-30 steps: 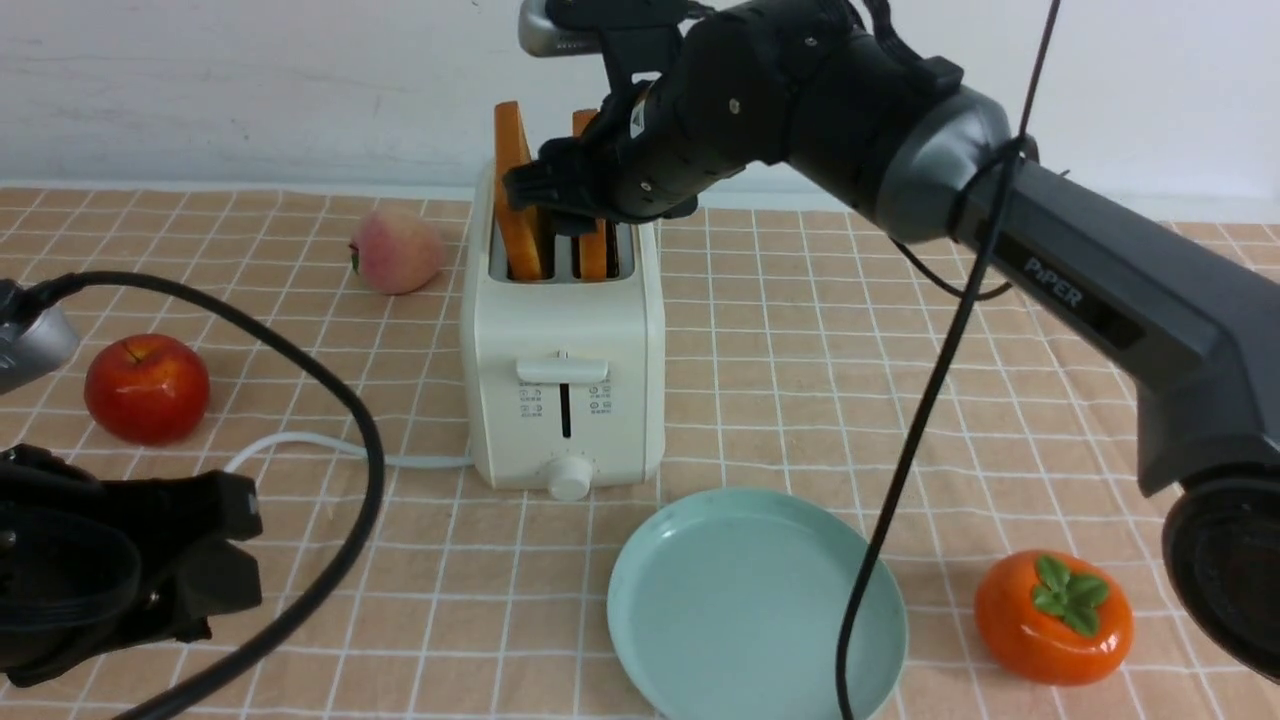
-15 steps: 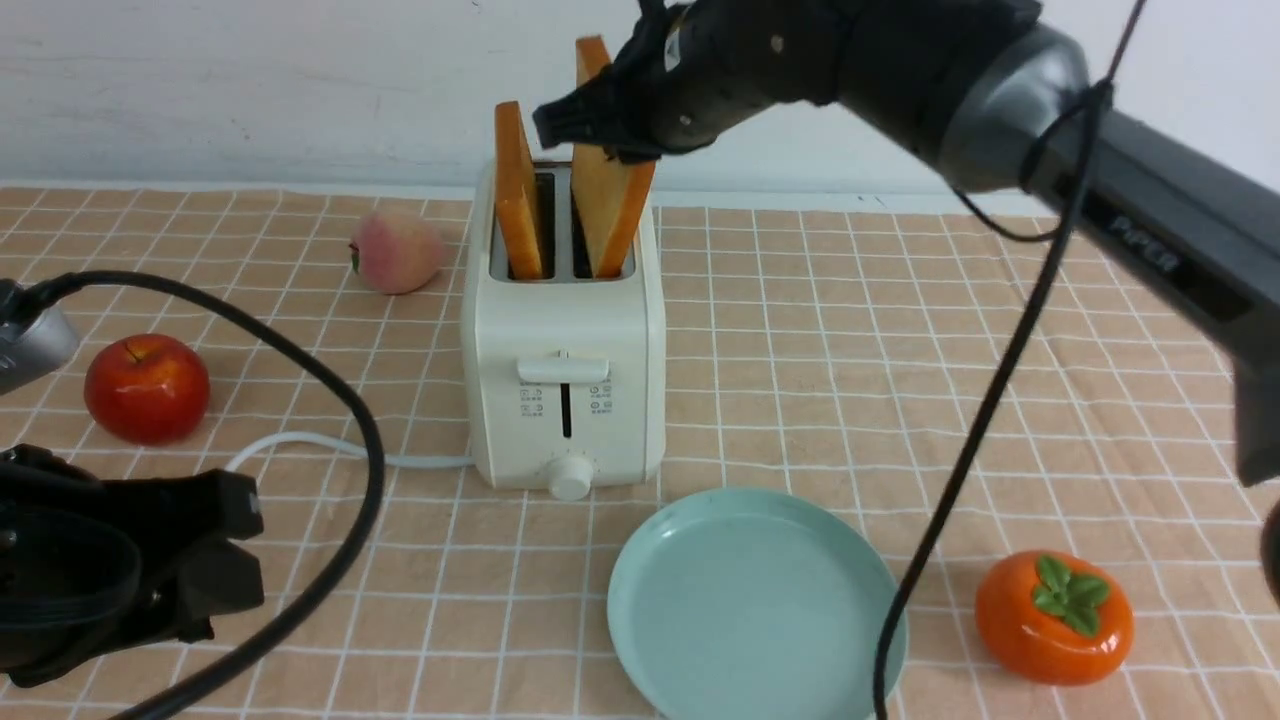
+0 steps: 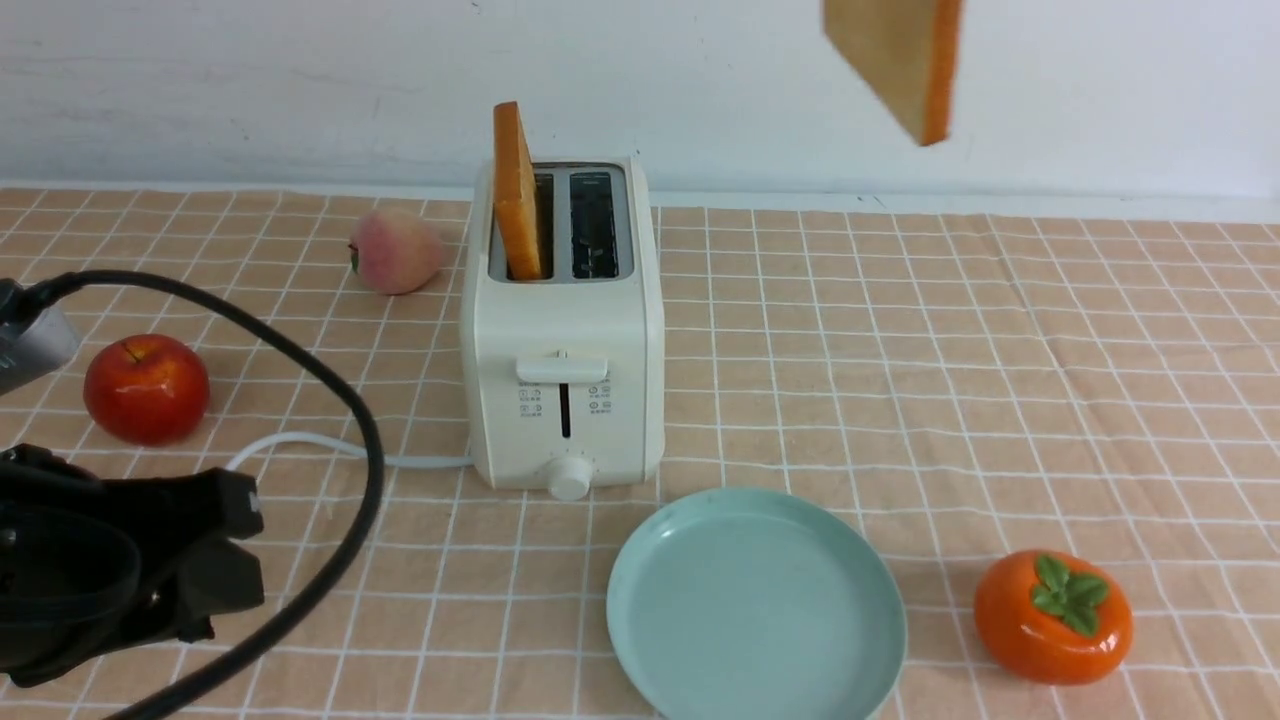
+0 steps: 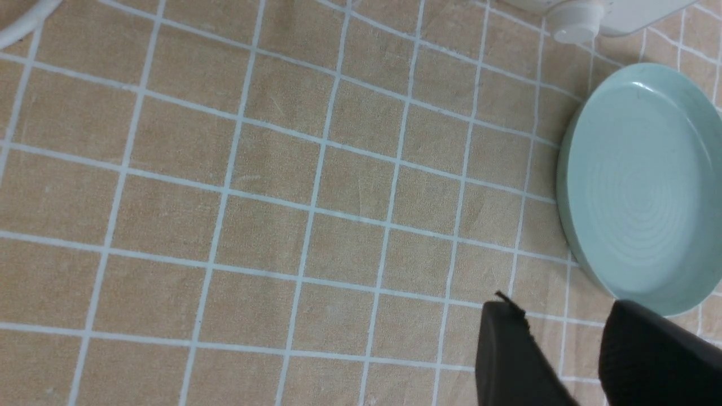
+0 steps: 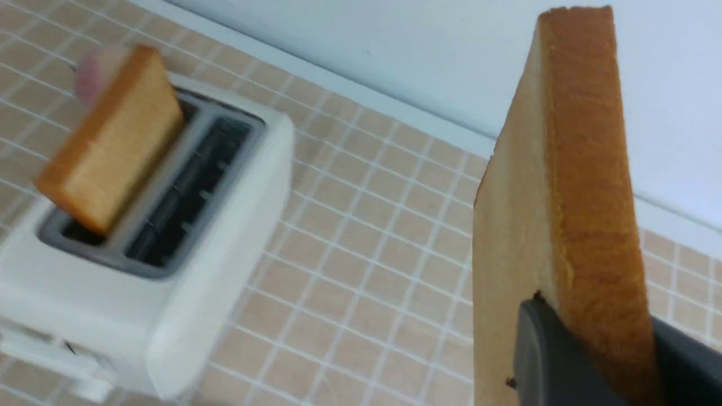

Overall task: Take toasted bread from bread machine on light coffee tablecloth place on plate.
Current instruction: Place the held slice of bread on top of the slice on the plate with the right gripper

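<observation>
Golden-tan toast slice (image 5: 564,197) is clamped in my right hand (image 5: 598,332), gripped at one edge w/ a dark finger on each face, its orange-brown crust turned toward the wrist cam. Front view catches only part of the toast slice (image 3: 890,60), high at the frame's top edge, up and to the right of the bread machine (image 3: 565,350). My right hand itself is out of that frame. The machine's right slot shows its dark inside. A second slice (image 3: 517,190) stands upright in the left slot. The mint-green plate (image 3: 755,600) sits on the light coffee tablecloth (image 3: 1000,350) just in front of the machine, a bit right. My left hand (image 4: 564,344) hangs over the cloth at the worktop's left side, fingers apart w/ cloth showing btwn them. Red apple (image 3: 147,388), peach (image 3: 397,250) & orange fruit (image 3: 1053,617) lie well apart.
</observation>
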Robot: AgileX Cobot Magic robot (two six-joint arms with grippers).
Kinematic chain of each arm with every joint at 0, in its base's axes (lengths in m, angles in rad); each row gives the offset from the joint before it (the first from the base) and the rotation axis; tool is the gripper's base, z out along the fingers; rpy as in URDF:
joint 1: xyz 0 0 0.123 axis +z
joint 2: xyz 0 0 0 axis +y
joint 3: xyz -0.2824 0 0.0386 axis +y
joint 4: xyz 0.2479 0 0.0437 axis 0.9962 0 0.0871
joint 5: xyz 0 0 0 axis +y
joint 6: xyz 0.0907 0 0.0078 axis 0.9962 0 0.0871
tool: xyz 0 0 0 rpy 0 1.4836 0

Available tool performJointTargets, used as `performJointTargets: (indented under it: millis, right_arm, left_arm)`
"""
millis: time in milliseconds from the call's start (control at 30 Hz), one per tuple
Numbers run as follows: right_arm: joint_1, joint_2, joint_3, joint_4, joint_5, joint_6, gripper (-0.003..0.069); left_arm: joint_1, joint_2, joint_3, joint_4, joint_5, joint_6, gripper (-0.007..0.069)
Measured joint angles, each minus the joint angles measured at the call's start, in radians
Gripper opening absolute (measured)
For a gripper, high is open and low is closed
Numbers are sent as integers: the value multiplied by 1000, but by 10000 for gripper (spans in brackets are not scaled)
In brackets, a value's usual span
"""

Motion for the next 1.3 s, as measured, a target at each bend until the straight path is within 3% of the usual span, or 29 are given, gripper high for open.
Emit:
performJointTargets:
  millis: [133,200,267,300,400,433,500,533,600,700,967,1133,1300]
  right_arm:
    - [-86,-85,177,50,-1,2,106]
    - [-151,-103,311,151,0,13,105]
    - [-208,-100,452,333,0,-33,105]
    - [-211,-101,463,333,0,-33,105]
    - [-234,-76,660,637,-25,-221,105]
    - [-234,-74,660,655,-25,-233,105]
    - [-228,-47,774,886,-72,-407,105]
    - [-228,-42,780,920,-76,-420,105]
    - [-218,-10,846,1109,-125,-588,105]
    - [-207,31,877,1227,-155,-728,105]
    - [-206,108,885,1267,-178,-803,144]
    - [-207,98,885,1213,-193,-807,372]
    - [-242,62,828,1082,-185,-766,580]
  left_arm:
    - [0,0,0,-1,1,0,239]
    - [0,0,0,-9,1,0,239]
    - [0,0,0,-23,1,0,239]
    - [0,0,0,-23,1,0,239]
    - [0,0,0,-46,1,0,239]
    - [0,0,0,-47,1,0,239]
    - [0,0,0,-64,1,0,239]
    - [0,0,0,-64,1,0,239]
    - [0,0,0,-73,1,0,239]
    - [0,0,0,-75,1,0,239]
    - [0,0,0,-78,16,0,239]
    - [0,0,0,-78,16,0,239]
    - [0,0,0,-82,16,0,239]
